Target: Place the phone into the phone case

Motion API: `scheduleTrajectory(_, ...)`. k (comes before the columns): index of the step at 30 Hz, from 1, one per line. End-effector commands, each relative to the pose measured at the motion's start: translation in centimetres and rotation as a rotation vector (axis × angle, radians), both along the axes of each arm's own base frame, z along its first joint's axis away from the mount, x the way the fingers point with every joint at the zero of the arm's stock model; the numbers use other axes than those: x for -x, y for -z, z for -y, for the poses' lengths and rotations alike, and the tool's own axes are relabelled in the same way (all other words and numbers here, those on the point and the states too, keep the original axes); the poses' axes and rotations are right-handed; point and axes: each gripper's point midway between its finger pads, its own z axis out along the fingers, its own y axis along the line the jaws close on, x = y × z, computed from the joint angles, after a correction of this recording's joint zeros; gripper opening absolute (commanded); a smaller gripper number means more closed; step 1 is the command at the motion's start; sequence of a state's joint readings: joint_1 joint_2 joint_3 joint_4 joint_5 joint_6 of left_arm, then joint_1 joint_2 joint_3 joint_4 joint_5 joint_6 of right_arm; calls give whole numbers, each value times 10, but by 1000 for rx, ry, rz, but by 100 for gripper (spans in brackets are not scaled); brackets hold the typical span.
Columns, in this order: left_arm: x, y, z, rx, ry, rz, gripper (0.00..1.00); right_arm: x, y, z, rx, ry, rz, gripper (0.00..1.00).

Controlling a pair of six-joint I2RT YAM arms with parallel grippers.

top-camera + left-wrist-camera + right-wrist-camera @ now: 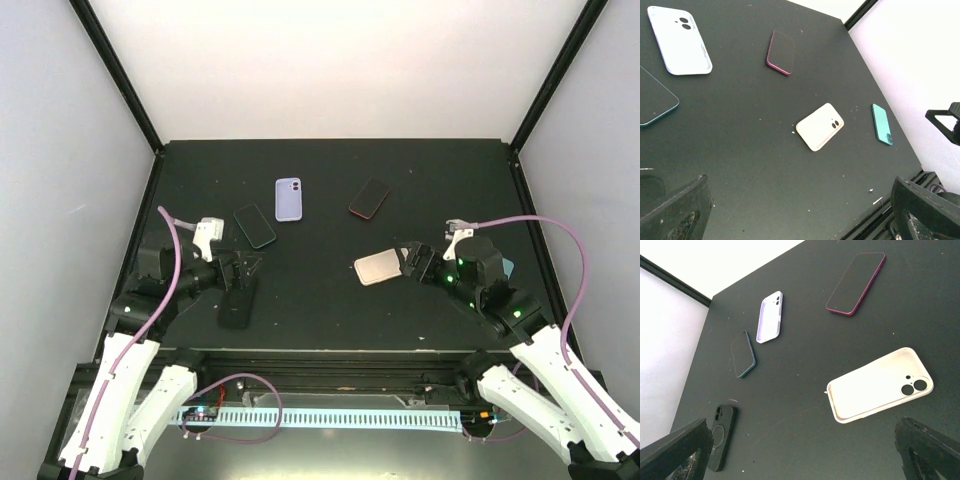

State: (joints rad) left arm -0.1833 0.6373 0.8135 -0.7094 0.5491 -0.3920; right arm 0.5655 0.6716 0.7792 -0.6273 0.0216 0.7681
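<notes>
Well, nothing is picked up yet. The left claw (238,272) and right claw (409,262) are spread wide and empty. The red phone (369,198) lies far on the counter (330,315). The cream case (378,267) is just beside the right claw. Next, probably, grab the phone.

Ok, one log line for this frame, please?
left tool: open, empty | right tool: open, empty, near cream case | red phone: flat on table, uncased
</notes>
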Motion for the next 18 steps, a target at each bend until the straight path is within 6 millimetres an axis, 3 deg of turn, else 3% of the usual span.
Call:
scheduleTrajectory(1,-5,3,-4,-10,-24,-11,99,-7,-10,3,-11,28,40,100)
scheduleTrajectory(9,-27,45,-33,-138,-214,-175,99,-9,-14,0,-12,18,46,100)
scheduleTrajectory(15,-52,102,-64,-314,-369,-328,99,-7,-20,-4,-33,-4,67,100)
scheduleTrajectory(18,-57,135,-67,-390,-353,-425,99,-3,-25,-8,-42,-42,88,100)
